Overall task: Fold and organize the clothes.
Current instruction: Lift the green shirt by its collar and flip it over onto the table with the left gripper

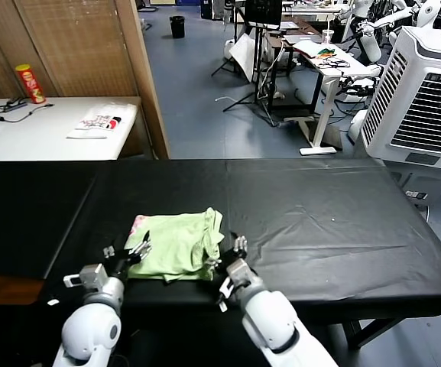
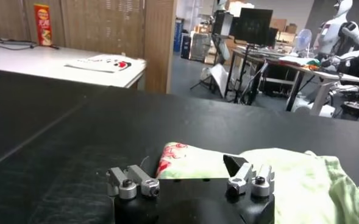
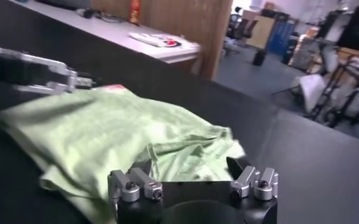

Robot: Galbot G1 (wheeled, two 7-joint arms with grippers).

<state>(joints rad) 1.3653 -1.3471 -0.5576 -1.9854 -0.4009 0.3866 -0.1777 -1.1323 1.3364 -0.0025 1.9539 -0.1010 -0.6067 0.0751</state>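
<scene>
You have a long black cloth-covered worktop (image 1: 319,229) filling the head view, wrinkled in places. Behind it at far left sits a white worktop (image 1: 37,134) against a brown slatted wooden partition (image 1: 75,46); a big white louvred cooling unit (image 1: 426,99) stands at far right.

The clothes, one pale light-green short-sleeved shirt of thin fabric (image 1: 176,245), lie folded into a rough rectangle near the front edge of the black worktop, left of centre. A small red-pink floral print patch (image 2: 172,159) shows at its far left corner. Its right side is bunched in loose folds.

Your left tool (image 1: 137,249) sits low at the shirt's left edge, fingers spread and released, holding nothing; whether they touch the fabric can't be told. Your right tool (image 1: 230,248) sits at the shirt's right front corner, also spread wide, nothing gripped. In the right wrist view its fingers (image 3: 252,181) are just beside the bunched fabric.

On the white worktop: a white printed packet with red and black marks (image 1: 102,121), lying flat, and a red-yellow snack tube (image 1: 30,83) standing upright, well apart.
</scene>
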